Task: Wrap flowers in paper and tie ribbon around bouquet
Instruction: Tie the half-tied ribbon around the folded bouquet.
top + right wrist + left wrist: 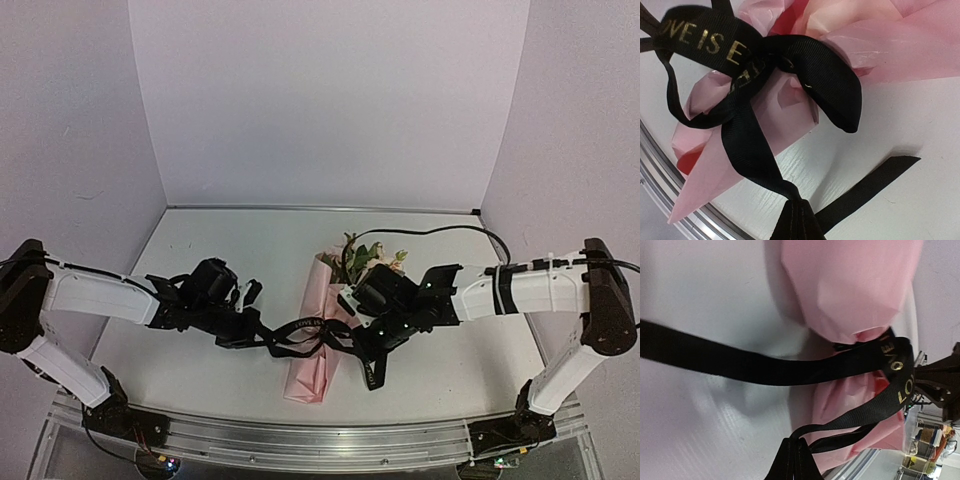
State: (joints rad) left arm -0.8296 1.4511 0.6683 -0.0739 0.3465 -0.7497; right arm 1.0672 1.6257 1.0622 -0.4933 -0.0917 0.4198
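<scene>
1. Roughly mid-table, the bouquet (312,368) lies flat on the white table (200,240). In the top view its narrow foot points toward 7 o'clock and its wide end toward 1 o'clock.
2. At that 1 o'clock end the flowers (368,258) poke out, pale pink and cream among green leaves.
3. The paper (900,45) is light pink and creased, and it is squeezed in where the band crosses it.
4. The ribbon (300,332), black with gold lettering, goes around the bouquet's lower half.
5. In the right wrist view a fat loop of it bulges toward 3 o'clock from the crossing. A loose tail lies on the table toward 4 o'clock.
6. The left gripper (795,462) sits at 9 o'clock of the bouquet. Its fingers are clenched on ribbon strands that rise from the tips toward 1 o'clock in its own view.
7. The right gripper (800,222) sits at 3 o'clock of the bouquet. Its fingers are pinched tight on a ribbon strand that runs up toward 11 o'clock to the knot.
8. An aluminium rail (300,440) edges the table at 6 o'clock.
</scene>
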